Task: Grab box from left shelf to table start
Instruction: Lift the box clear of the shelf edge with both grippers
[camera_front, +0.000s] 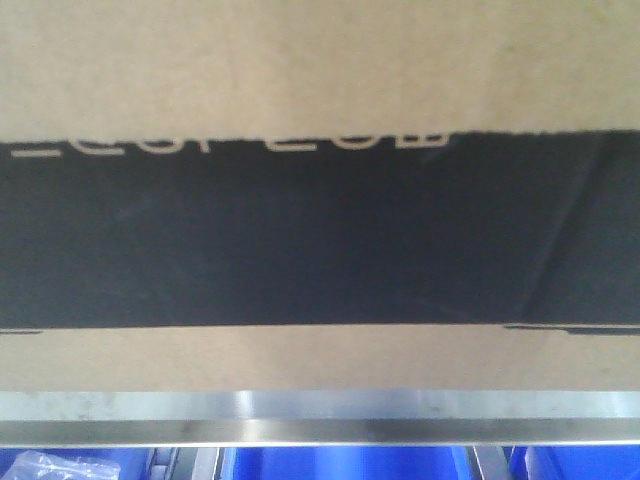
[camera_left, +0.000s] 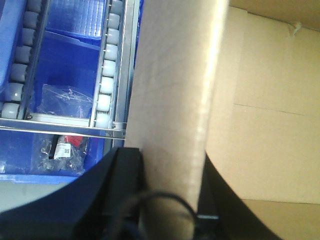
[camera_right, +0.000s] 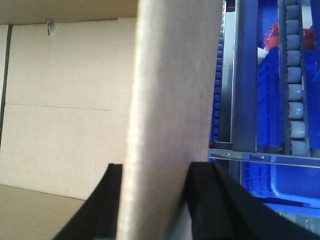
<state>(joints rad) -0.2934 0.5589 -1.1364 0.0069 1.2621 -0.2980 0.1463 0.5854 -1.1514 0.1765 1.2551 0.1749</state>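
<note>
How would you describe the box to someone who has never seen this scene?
Find the silver shelf rail crossing the front view. The box sits just above it. Unlike the blue bins below, it is brown cardboard with a black panel and pale lettering.

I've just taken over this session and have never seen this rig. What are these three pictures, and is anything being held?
This is a robot with two arms, each ending in a clamp. The front picture looks straight ahead from the robot. The brown cardboard box with its black printed panel fills it. The box is held up off the shelf, whose silver rail runs below, with blue bins underneath.

The other two pictures come from cameras on the wrists. The left gripper pinches one wall of the box and the right gripper pinches another, with the box's bare inside visible beside each. Roller tracks lie beyond.

So both arms hold the box, which has already been lifted. No table is in view.
</note>
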